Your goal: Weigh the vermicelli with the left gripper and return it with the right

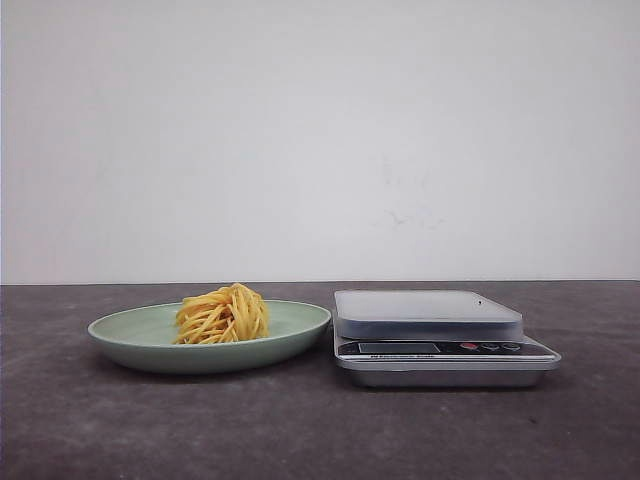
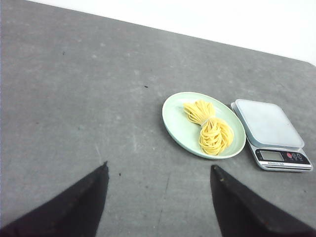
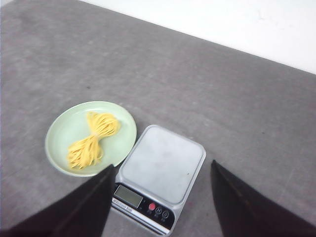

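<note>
The vermicelli (image 1: 223, 315), a small nest of yellow strands, lies in the pale green plate (image 1: 120, 335) left of the silver kitchen scale (image 1: 430, 318), whose platform is bare. In the left wrist view the vermicelli (image 2: 209, 128) rests on the plate (image 2: 175, 118) beside the scale (image 2: 269, 126); my left gripper (image 2: 159, 169) is open, high above bare table, well short of the plate. In the right wrist view my right gripper (image 3: 163, 169) is open above the scale (image 3: 163, 170), with the vermicelli (image 3: 94, 140) on the plate (image 3: 61, 138) off to one side. Neither gripper shows in the front view.
The dark grey tabletop (image 1: 320, 430) stretches around plate and scale. A plain white wall (image 1: 320, 140) stands behind the table's far edge.
</note>
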